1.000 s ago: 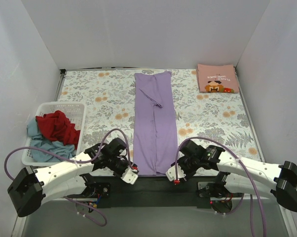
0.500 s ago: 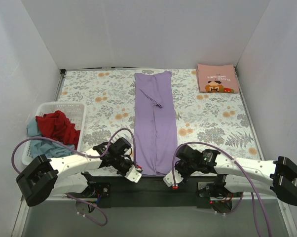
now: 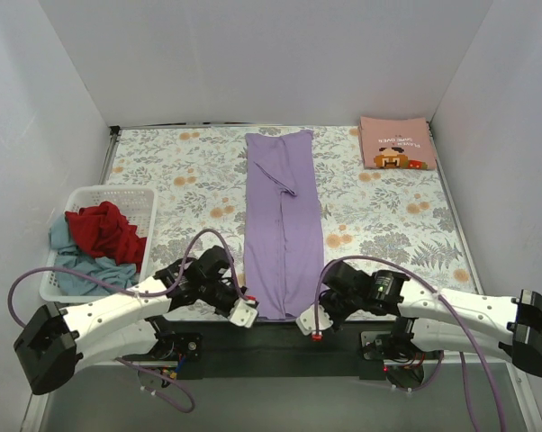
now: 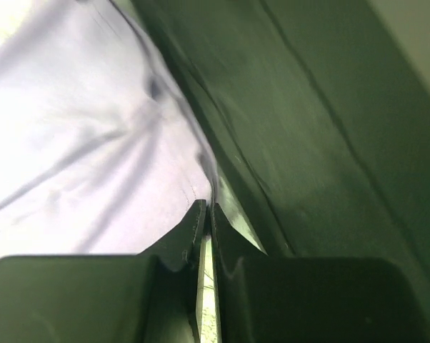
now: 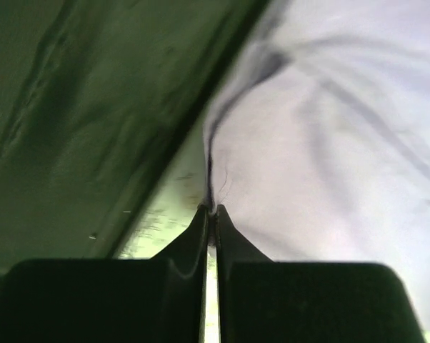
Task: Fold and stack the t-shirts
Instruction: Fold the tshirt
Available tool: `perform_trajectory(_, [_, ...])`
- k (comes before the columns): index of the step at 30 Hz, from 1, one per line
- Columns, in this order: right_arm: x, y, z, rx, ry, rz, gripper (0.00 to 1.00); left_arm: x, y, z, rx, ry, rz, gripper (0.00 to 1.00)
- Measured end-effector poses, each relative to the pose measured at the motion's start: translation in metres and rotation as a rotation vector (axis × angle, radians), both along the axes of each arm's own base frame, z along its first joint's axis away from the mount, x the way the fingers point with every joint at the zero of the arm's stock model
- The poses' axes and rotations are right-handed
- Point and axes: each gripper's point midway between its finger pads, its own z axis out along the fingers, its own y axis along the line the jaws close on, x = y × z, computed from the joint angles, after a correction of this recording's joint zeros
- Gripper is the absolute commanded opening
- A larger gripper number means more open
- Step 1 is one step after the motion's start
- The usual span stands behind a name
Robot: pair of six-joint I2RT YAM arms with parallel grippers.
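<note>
A lavender t-shirt lies folded into a long narrow strip down the middle of the table. My left gripper is shut on its near left corner, and my right gripper is shut on its near right corner. In the left wrist view the closed gripper pinches the hem of the lavender t-shirt. In the right wrist view the gripper nips the edge of the lavender t-shirt the same way. A salmon-pink t-shirt lies folded at the far right corner.
A white basket at the left holds a red t-shirt and a grey-blue t-shirt. The floral table cloth covers the table. A dark strip runs along the near edge by the arm bases. White walls enclose three sides.
Both grippers have closed from open onto the near hem corners of the lavender t-shirt. The two wrists shifted slightly at the near edge; the shirt itself has not moved.
</note>
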Motion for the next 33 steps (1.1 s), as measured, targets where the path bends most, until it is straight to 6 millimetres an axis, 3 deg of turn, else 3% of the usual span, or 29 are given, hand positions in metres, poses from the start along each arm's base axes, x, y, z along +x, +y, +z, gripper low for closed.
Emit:
perform_trajectory(4, [0.017,0.028,0.051,0.115,0.005,-0.078,0.01,0.016,-0.018,0.04,-0.071,0.05,0.087,0.0])
perform_trajectory(8, [0.054,0.038,0.086,0.205,0.006,-0.198,0.01,0.049,-0.025,0.067,-0.134,0.087,0.199,0.0])
perform_trajectory(16, [0.124,0.026,0.081,0.171,0.057,-0.375,0.01,0.129,-0.027,0.07,-0.167,0.141,0.389,0.0])
perform_trajectory(23, [0.205,0.025,0.088,0.195,0.066,-0.488,0.01,0.23,-0.029,0.079,-0.239,0.13,0.539,0.0])
perform_trajectory(26, [0.239,0.029,0.091,0.219,0.055,-0.51,0.01,0.264,-0.028,0.073,-0.253,0.117,0.58,0.0])
perform_trajectory(33, [0.288,0.031,0.079,0.222,0.048,-0.537,0.01,0.32,-0.022,0.052,-0.261,0.085,0.644,0.0])
